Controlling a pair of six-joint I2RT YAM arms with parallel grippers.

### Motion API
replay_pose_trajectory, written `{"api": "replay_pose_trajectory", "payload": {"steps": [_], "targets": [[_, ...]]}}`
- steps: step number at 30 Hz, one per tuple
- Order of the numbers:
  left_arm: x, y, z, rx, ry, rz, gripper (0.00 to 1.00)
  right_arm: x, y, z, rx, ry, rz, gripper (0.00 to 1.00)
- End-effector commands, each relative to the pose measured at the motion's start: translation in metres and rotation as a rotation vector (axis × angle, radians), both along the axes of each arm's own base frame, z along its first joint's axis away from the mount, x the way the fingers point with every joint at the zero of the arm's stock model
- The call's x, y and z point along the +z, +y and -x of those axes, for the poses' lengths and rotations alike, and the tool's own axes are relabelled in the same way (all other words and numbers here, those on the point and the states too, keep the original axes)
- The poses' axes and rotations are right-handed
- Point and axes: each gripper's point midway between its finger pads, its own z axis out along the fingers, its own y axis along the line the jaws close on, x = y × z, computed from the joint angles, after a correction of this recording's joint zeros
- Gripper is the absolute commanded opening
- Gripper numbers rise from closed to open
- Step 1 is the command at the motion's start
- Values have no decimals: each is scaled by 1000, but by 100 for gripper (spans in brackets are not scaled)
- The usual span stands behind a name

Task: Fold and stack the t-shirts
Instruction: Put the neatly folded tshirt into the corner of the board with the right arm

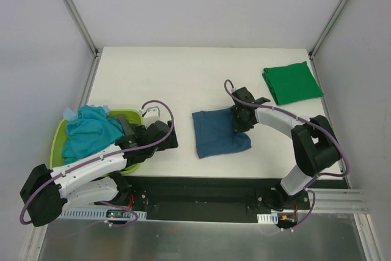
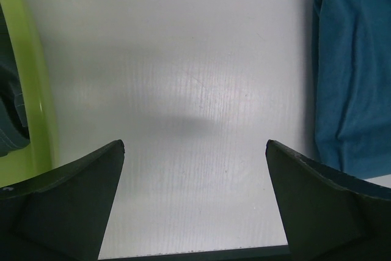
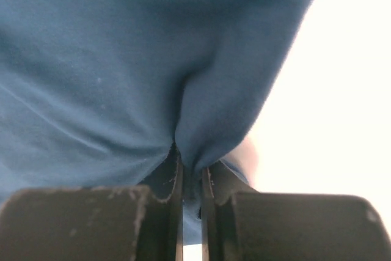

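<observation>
Top view: white table (image 1: 183,77), grey walls (image 1: 36,41) around, open surface at the back; teal-blue t-shirt (image 1: 217,134) mid-table, green t-shirt (image 1: 292,82) near the right edge. Left wrist: left gripper (image 2: 195,148) spread wide beside the basket (image 2: 30,90). Right wrist: right gripper (image 3: 190,169) pinching the teal-blue t-shirt.

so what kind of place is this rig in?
Looks like a lab test cell, not a home: white table boxed in by plain panels on aluminium posts, left arm and right arm bolted to a black base plate.

Robot lab test cell, white table (image 1: 183,77), bare white walls (image 1: 195,4), aluminium frame posts (image 1: 74,10)
</observation>
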Motion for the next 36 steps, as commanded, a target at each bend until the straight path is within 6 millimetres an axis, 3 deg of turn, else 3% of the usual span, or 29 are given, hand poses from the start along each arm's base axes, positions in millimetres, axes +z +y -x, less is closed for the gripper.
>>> {"api": "replay_pose_trajectory", "payload": {"steps": [1, 5, 12, 17, 20, 24, 30, 36], "targets": [[4, 14, -5, 50, -38, -37, 99, 55, -43, -63, 105, -258, 315, 0], [7, 22, -7, 82, -58, -56, 99, 98, -79, -97, 160, -393, 602, 0], [18, 35, -13, 138, -120, -76, 99, 148, -115, -140, 174, -575, 940, 0], [27, 42, -16, 158, -157, -83, 99, 152, -132, -169, 299, -586, 913, 1], [29, 45, -16, 169, -168, -88, 99, 175, -149, -186, 275, -605, 923, 0], [34, 57, -20, 208, -198, -132, 99, 193, -155, -200, 312, -630, 934, 0], [51, 66, -26, 242, -251, -171, 99, 218, -167, -207, 275, -640, 968, 0], [56, 71, -28, 281, -277, -159, 99, 243, -173, -213, 220, -666, 936, 0]]}}
